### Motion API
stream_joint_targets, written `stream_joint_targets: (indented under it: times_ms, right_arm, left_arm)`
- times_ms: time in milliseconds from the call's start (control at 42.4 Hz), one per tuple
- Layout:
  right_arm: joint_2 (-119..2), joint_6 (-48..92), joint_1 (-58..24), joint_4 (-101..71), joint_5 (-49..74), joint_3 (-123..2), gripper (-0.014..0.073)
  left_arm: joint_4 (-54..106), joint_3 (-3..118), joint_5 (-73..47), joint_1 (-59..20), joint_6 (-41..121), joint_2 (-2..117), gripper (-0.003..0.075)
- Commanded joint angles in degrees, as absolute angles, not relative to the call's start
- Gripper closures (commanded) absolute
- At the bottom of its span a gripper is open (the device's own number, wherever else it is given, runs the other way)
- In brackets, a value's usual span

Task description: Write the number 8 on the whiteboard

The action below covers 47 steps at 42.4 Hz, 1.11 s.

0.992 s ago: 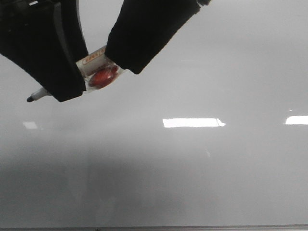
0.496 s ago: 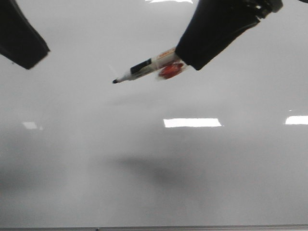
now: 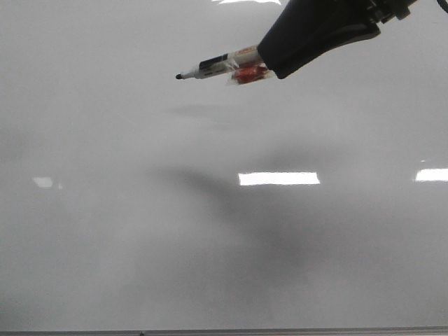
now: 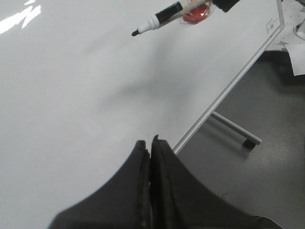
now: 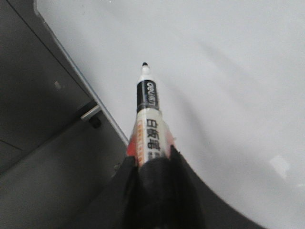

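Black-tipped and uncapped, the marker (image 3: 222, 65) was pinched in the right gripper (image 3: 269, 63), having moved sideways above the whiteboard (image 3: 210, 245). The left gripper (image 4: 150, 143), pressed together and empty, had left the front view. No number 8 was drawn yet.

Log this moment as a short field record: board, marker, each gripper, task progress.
whiteboard: glossy, no marker line visible
marker: uncapped, tip off the board in the front view, casting a shadow
right gripper: shut on marker
left gripper: shut, holding nothing, out of the front view
number 8: not yet drawn
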<state>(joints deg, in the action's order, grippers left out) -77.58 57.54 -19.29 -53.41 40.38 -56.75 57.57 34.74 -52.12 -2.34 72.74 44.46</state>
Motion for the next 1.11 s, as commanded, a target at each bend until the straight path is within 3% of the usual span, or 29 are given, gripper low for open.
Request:
stream_joint_targets:
  times_ms: [0, 472, 756, 1086]
  right_arm:
    - [-77.90, 58.27, -19.02, -56.73, 36.80, -59.78, 0.0661]
    - [-91.28, 58.27, -19.28, -60.54, 31.07, -71.21, 0.0660]
    - [-94.09, 58.14, -20.99, -58.16, 33.68, -71.19, 0.0652]
    - [-88.90, 57.18, -16.11, -56.06, 33.35, -63.36, 0.0652]
  left_arm:
    - [61.77, 36.11, -50.74, -2.25, 72.88, 44.07, 0.0741]
    - [61.77, 36.11, -50.65, -2.25, 72.88, 44.07, 0.0741]
    - [61.77, 36.11, -50.65, -2.25, 72.88, 44.07, 0.0741]
    - [61.77, 36.11, -50.65, -2.25, 72.88, 44.07, 0.0741]
